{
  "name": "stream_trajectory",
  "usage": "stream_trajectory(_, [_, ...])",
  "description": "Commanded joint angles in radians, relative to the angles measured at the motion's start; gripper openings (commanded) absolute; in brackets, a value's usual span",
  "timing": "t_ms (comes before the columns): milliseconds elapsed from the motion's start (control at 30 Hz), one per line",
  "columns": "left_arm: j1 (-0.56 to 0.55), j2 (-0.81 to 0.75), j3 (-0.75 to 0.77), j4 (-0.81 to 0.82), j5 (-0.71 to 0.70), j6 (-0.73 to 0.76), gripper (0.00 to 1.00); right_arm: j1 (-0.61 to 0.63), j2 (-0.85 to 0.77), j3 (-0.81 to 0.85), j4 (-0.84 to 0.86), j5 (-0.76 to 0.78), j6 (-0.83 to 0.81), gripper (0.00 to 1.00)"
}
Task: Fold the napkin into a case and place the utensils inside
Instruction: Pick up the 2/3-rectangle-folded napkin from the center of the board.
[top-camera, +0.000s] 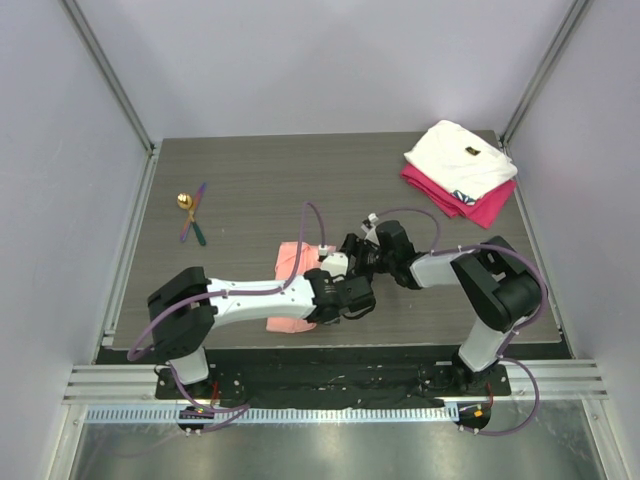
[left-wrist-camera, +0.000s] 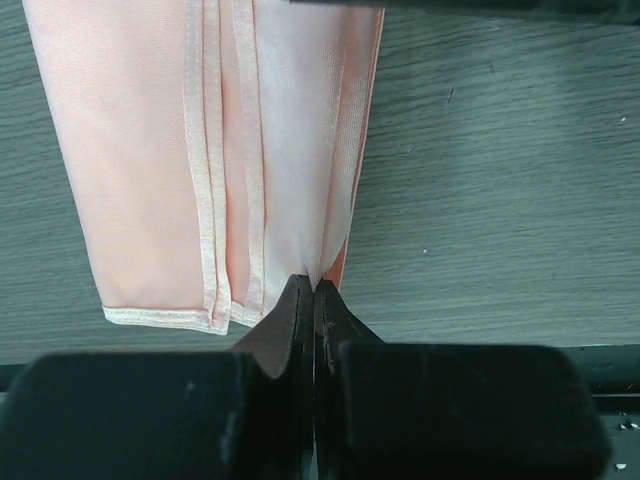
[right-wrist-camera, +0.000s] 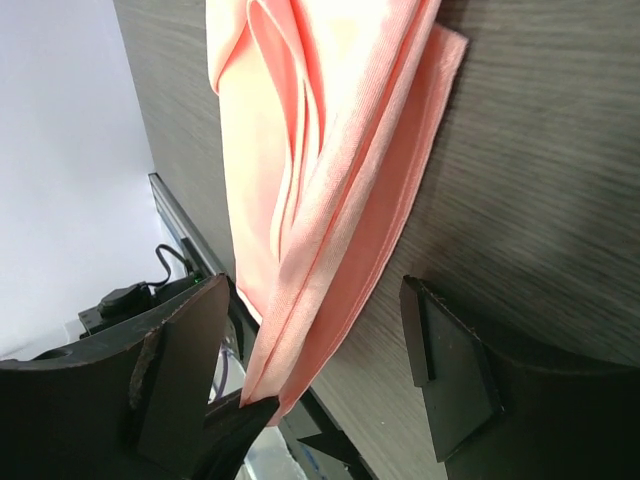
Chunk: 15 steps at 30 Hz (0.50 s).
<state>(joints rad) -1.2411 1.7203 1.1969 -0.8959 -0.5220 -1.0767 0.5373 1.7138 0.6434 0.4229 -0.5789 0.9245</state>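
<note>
The salmon-pink napkin (left-wrist-camera: 140, 150) lies folded in several long layers on the dark table, partly hidden under the arms in the top view (top-camera: 292, 258). My left gripper (left-wrist-camera: 315, 288) is shut on the napkin's near edge, pinching its right-hand fold; it sits near the front middle of the table (top-camera: 342, 300). My right gripper (right-wrist-camera: 315, 350) is open, its fingers (right-wrist-camera: 445, 360) astride the napkin's (right-wrist-camera: 330, 150) lifted fold without closing on it; it sits just behind the left gripper (top-camera: 355, 250). The utensils (top-camera: 190, 214), a gold spoon with purple and green handles, lie far left.
A folded white cloth (top-camera: 462, 158) lies on a folded magenta cloth (top-camera: 482, 208) at the back right corner. The table's front edge (top-camera: 330, 347) runs just below the napkin. Grey walls and metal rails enclose the table.
</note>
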Motion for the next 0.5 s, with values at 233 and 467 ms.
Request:
stream_trajectory(233, [0.003, -0.065, 0.026, -0.024, -0.024, -0.003, 0.00, 0.044, -0.016, -0.048, 0.088, 0.027, 0.068, 0.77])
stream_trajectory(467, [0.003, -0.067, 0.029, -0.024, -0.016, -0.002, 0.00, 0.046, 0.010, -0.044, 0.117, 0.028, 0.074, 0.76])
